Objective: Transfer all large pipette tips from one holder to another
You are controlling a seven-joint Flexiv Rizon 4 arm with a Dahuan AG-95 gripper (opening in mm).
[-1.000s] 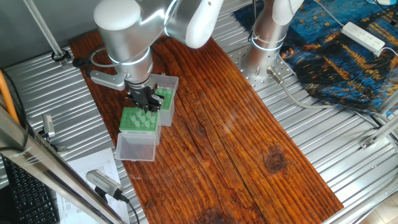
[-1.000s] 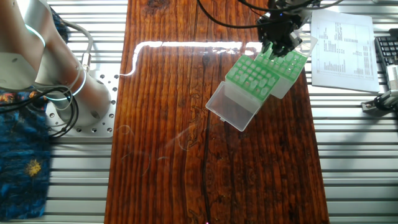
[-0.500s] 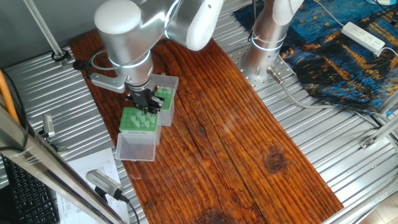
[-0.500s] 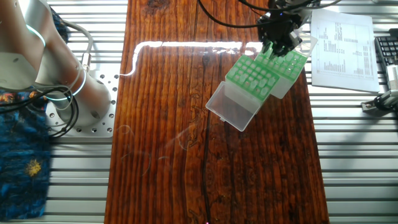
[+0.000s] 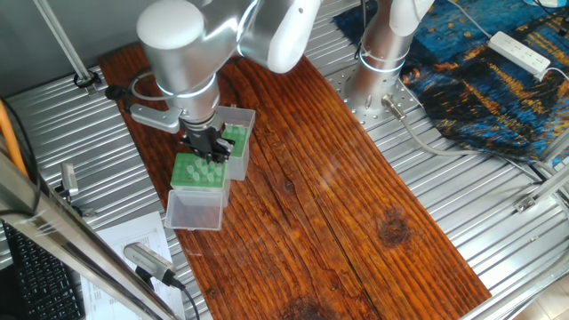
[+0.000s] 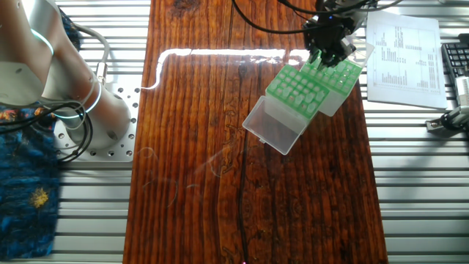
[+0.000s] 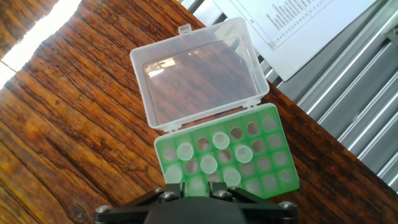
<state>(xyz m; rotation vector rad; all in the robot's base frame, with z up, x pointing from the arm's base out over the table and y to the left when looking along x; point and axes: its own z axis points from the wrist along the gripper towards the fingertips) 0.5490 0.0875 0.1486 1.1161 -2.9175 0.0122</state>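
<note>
Several large pipette tips (image 7: 212, 140) upright in green rack (image 7: 273, 163), directly below gripper (image 5: 212, 151), axes vertical along fingers; gripper opening unreadable. Rack on bench (image 5: 356, 204).

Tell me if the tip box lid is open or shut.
Open: the clear lid is folded back above the wood, beside the green rack, exposing its holes.

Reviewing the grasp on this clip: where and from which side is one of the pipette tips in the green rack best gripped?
Grip a pipette tip at its open upper rim, coming straight down from above. The tips stand upright in the green rack with only their round tops showing. The gripper hangs directly over them, so probably pinch one top across its width.
</note>
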